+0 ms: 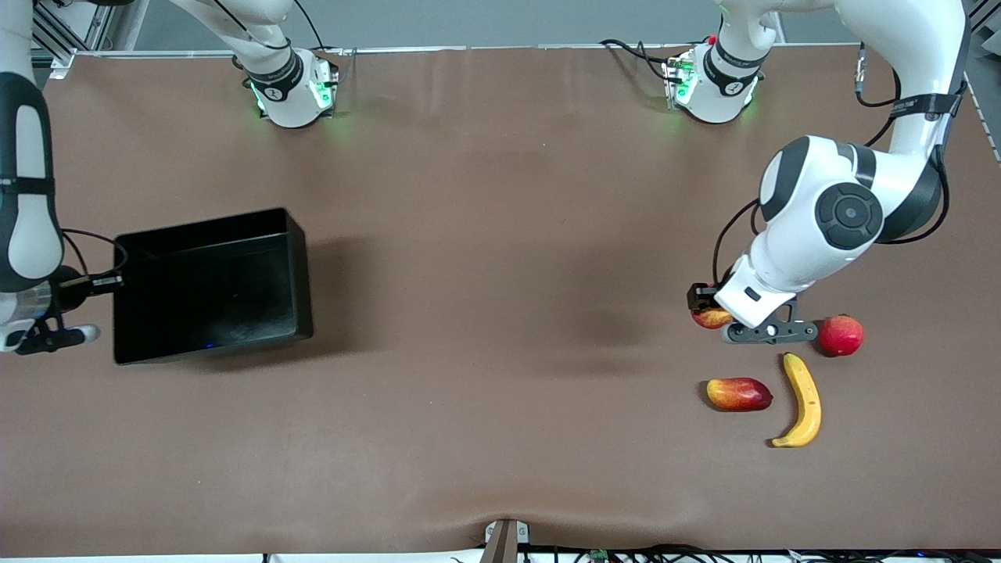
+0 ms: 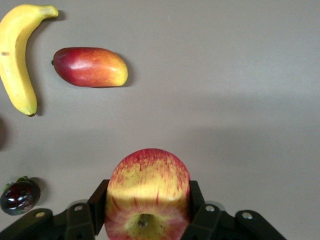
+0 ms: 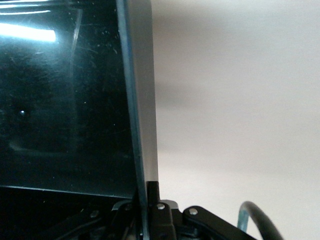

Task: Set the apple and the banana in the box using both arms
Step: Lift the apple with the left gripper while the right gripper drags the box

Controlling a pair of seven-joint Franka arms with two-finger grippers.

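The apple is squeezed tight in the left hand, well above the desk. Lift it straight up, then carry it gently.

The right hand pinches the box wall.

One apple, one banana, one box, three other fruits.

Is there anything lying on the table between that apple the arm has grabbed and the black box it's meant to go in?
Nothing visible. The left gripper is shut on the apple at the left arm's end. Bare tabletop runs from there to the box, whose wall the right gripper grips.
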